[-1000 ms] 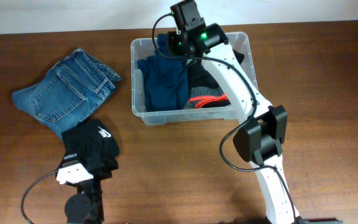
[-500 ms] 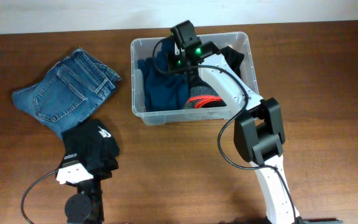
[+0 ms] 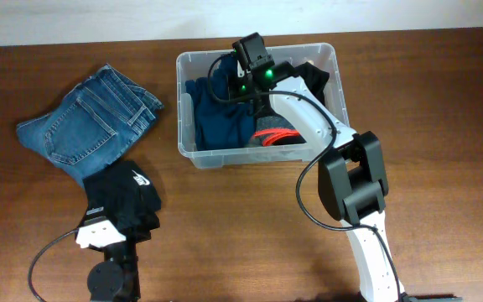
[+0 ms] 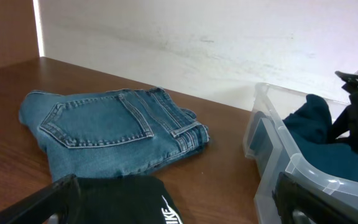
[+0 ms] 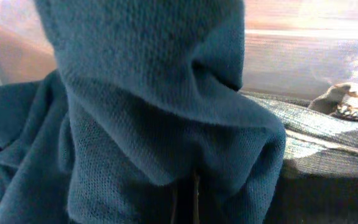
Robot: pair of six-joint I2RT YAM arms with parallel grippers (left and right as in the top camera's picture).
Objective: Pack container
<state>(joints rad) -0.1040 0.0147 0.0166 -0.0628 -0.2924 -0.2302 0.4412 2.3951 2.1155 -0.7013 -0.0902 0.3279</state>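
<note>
Some clothes (image 3: 220,117) were packed in the container (image 3: 180,109), jeans (image 3: 90,122) and a black top (image 3: 122,197) were left on the worktop (image 3: 241,226), and the right end effector's (image 3: 235,84) opening was hidden.

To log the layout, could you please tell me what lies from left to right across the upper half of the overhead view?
Blue jeans → left wall of the container → teal garment → dark garment with red trim.
</note>
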